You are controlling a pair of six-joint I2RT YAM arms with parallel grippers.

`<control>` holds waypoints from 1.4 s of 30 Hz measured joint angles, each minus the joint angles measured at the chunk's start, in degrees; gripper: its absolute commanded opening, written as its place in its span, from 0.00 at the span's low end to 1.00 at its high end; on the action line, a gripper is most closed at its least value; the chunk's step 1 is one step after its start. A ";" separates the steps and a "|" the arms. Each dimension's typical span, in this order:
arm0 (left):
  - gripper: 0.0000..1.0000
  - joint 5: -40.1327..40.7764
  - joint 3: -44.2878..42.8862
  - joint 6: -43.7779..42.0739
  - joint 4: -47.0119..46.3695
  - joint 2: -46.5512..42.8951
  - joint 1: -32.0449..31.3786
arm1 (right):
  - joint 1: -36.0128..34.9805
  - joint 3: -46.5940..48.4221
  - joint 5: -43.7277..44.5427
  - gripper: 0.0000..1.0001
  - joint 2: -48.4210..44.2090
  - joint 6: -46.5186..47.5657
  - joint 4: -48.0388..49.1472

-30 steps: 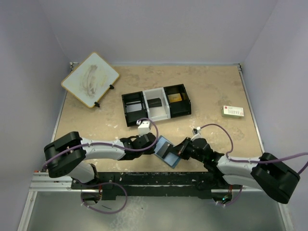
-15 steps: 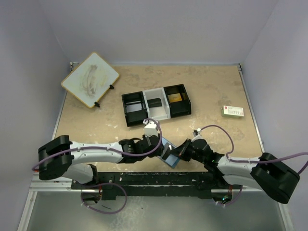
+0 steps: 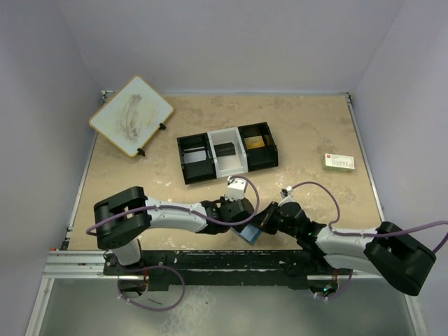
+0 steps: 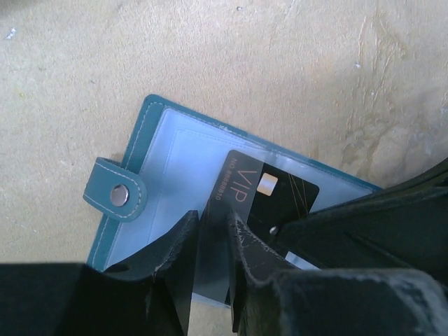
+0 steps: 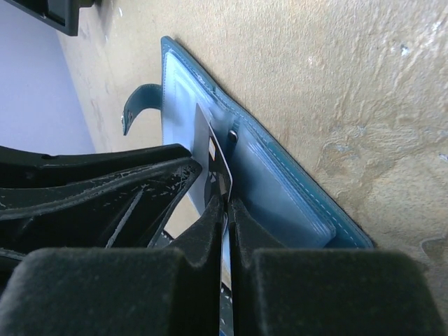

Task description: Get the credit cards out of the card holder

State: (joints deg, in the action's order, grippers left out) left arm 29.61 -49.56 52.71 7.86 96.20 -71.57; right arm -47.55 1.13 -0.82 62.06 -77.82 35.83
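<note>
The blue card holder (image 4: 175, 147) lies open on the table near the front edge, its snap tab (image 4: 115, 194) to the left; it also shows in the top view (image 3: 249, 234). A black VIP card (image 4: 269, 192) with a chip rests over its pale pocket. My left gripper (image 4: 213, 234) hovers over the card's left part, jaws a narrow gap apart and pinching nothing. My right gripper (image 5: 227, 203) is shut on the thin edge of the black card (image 5: 213, 157), beside the holder's pocket (image 5: 280, 189). In the top view both grippers, left (image 3: 241, 220) and right (image 3: 264, 222), meet at the holder.
A black-and-white three-compartment tray (image 3: 227, 152) stands behind the grippers, mid-table. A white card with green and red print (image 3: 339, 162) lies at the right. A tilted white board (image 3: 131, 115) stands at the back left. The metal rail runs along the near edge.
My left arm has swung right along the near edge, bringing its gripper over the card holder. The right gripper has stayed at the holder.
</note>
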 measured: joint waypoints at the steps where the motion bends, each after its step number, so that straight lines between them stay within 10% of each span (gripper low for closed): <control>1: 0.20 0.52 -0.70 0.00 0.52 0.31 0.00 | 0.00 0.00 0.00 0.05 -0.11 -0.02 -0.07; 23: 0.18 3.28 -1.55 2.36 3.65 0.87 0.20 | 0.07 -0.04 -0.61 0.20 10.49 -2.32 12.55; 32: 0.18 3.67 -1.55 3.54 4.37 0.68 0.22 | 0.11 0.57 -3.50 0.06 23.10 -3.72 26.67; 42: 0.17 3.96 -1.11 4.11 5.73 -0.13 0.26 | 0.11 0.11 -2.82 0.03 13.97 -3.26 18.43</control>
State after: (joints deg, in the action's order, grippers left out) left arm 33.56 -50.68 56.82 13.58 96.07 -71.31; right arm -47.44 1.23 -3.64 76.03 -81.08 54.26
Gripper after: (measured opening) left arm 0.177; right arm 0.030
